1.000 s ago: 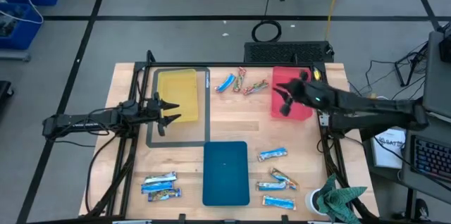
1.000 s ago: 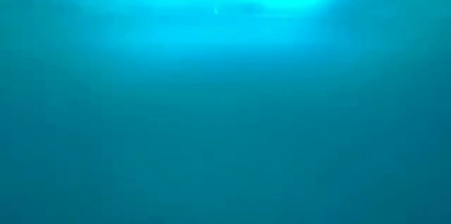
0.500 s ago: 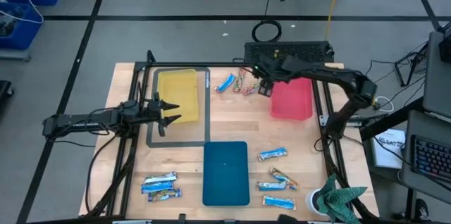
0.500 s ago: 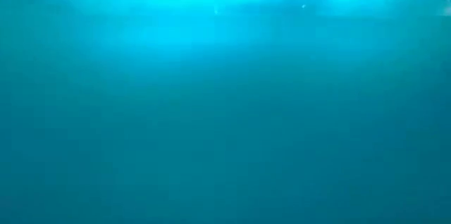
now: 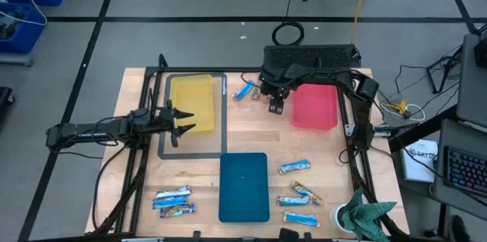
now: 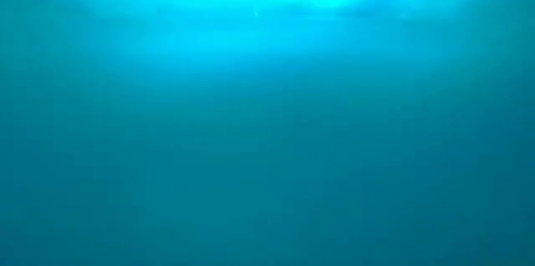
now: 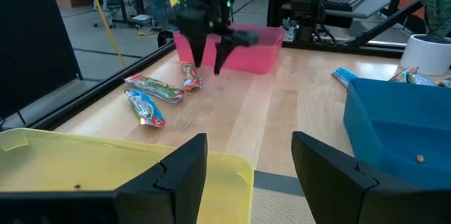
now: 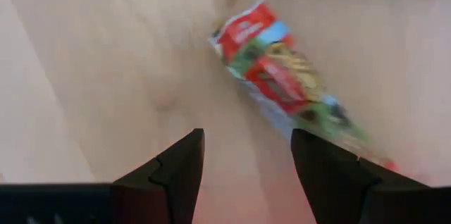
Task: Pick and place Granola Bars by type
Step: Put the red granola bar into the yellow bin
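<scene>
Red tray (image 5: pixel 313 109) and yellow tray (image 5: pixel 191 101) look empty — right hand (image 5: pixel 277 103), fingers apart, beside them.

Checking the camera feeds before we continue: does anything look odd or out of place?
Yes: the low view is filled edge to edge by the blue tray, which stands right before that camera on the table's near edge, so it shows almost none of the table. Otherwise, nothing looks spilled or damaged.

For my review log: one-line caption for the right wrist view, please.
Right gripper, fingers open, hovers above the wooden table just short of a multicoloured red-and-green granola bar lying flat.
</scene>
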